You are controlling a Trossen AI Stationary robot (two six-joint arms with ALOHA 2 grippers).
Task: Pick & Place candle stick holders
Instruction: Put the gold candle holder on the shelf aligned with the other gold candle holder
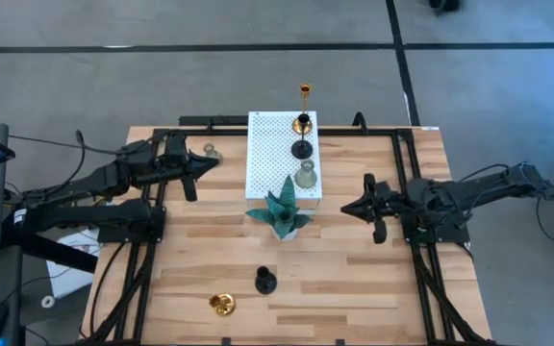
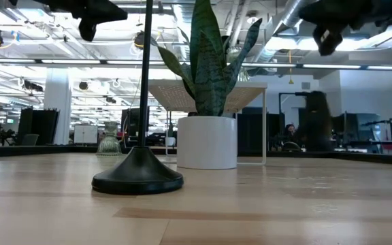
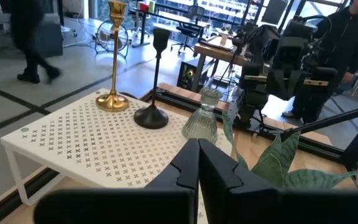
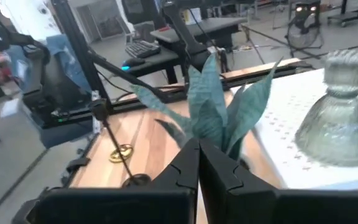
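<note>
Three holders lined up on white board: gold, black, grey-green. Left gripper, right gripper held beside board, jaws closed, empty.

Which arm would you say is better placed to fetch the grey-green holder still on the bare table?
Left. The left gripper, fingers shut, hovers right beside the grey-green holder; the right gripper waits beyond the white board.

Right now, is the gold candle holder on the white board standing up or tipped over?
Standing up. The gold holder stands on its round base on the board, stem straight up, beside the black holder.
</note>
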